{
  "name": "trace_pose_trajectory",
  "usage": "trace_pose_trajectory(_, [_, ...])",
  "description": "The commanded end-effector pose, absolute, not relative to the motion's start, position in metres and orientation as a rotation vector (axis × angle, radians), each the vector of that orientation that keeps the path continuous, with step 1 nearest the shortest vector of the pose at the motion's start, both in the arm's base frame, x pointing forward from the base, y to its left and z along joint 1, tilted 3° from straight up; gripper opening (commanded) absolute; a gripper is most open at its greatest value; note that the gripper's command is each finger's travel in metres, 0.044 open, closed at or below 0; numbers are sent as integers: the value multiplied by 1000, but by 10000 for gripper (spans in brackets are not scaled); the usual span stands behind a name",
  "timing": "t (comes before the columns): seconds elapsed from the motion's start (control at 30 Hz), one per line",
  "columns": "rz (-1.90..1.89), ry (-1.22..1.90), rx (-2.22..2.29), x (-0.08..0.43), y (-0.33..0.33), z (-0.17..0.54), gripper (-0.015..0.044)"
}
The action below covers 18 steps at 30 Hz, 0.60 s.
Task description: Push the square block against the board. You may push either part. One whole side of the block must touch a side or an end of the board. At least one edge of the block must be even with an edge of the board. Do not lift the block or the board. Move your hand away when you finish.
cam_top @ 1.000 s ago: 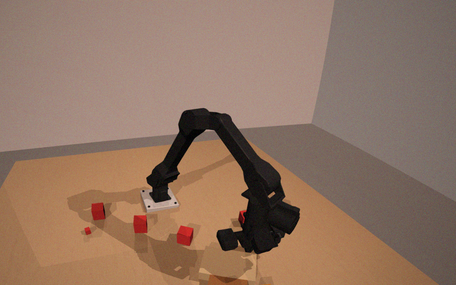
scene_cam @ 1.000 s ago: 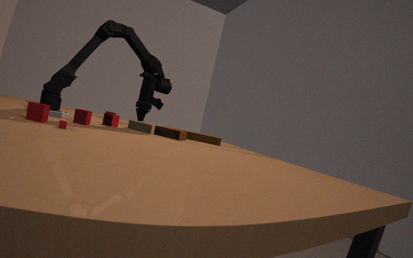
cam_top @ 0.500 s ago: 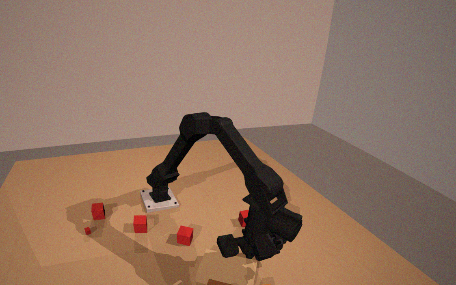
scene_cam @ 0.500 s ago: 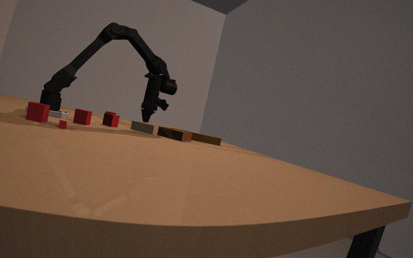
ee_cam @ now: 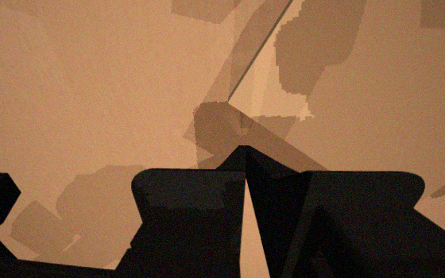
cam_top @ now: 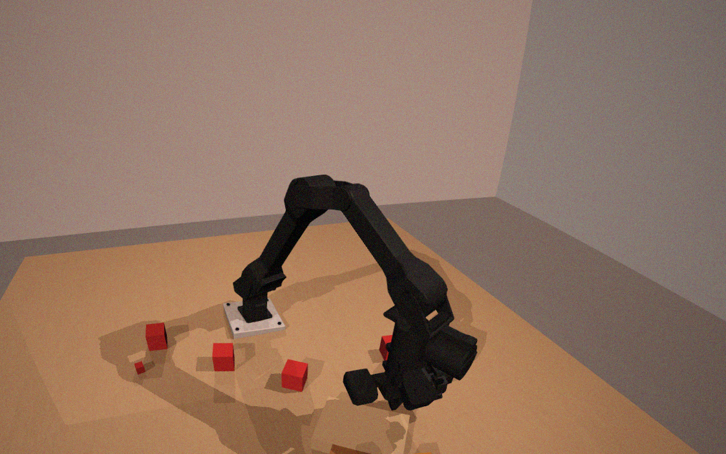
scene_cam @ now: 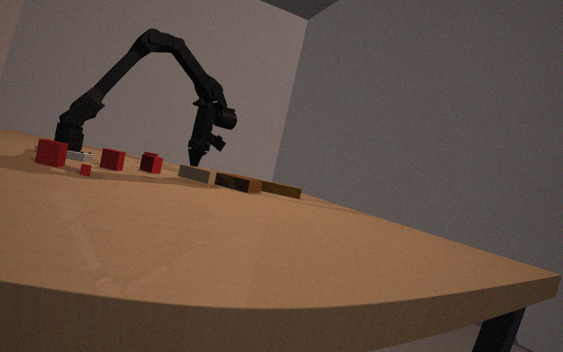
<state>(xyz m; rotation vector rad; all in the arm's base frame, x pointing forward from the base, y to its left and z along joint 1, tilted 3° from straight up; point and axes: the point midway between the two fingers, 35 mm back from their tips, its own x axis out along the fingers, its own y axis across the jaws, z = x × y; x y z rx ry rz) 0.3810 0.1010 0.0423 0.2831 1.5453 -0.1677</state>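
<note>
The pale, tan square block (cam_top: pixel 348 424) (scene_cam: pixel 193 173) (ee_cam: pixel 268 75) lies flat, turned at an angle, and nearly matches the table's colour. An orange-brown piece (cam_top: pixel 349 449) (scene_cam: pixel 230 182) lies beside it, mostly cut off in the top view. A long yellow-brown piece (scene_cam: pixel 281 189) shows behind that. I cannot tell which of these is the board, or whether the pale block touches either. My gripper (cam_top: pixel 394 406) (scene_cam: pixel 194 165) (ee_cam: pixel 243 151) is shut and empty. Its tips point down beside the pale block's side, near one corner in the wrist view. Contact there is unclear.
Red cubes (cam_top: pixel 156 336) (cam_top: pixel 223 356) (cam_top: pixel 294 375) (scene_cam: pixel 51 153) (scene_cam: pixel 112 159) stand left of the arm's gripper. Another red cube (cam_top: pixel 385 346) is partly hidden behind the arm. A tiny red cube (cam_top: pixel 139 367) (scene_cam: pixel 85 169) lies farther left. The arm's white base plate (cam_top: pixel 258 330) is behind.
</note>
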Motion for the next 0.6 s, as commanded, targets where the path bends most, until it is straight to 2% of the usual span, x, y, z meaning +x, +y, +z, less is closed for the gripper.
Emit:
trace_pose_trajectory(0.0, [-179, 1551, 283, 373, 103, 40, 0])
trace_pose_trajectory(0.57, [-179, 1554, 283, 348, 112, 38, 0])
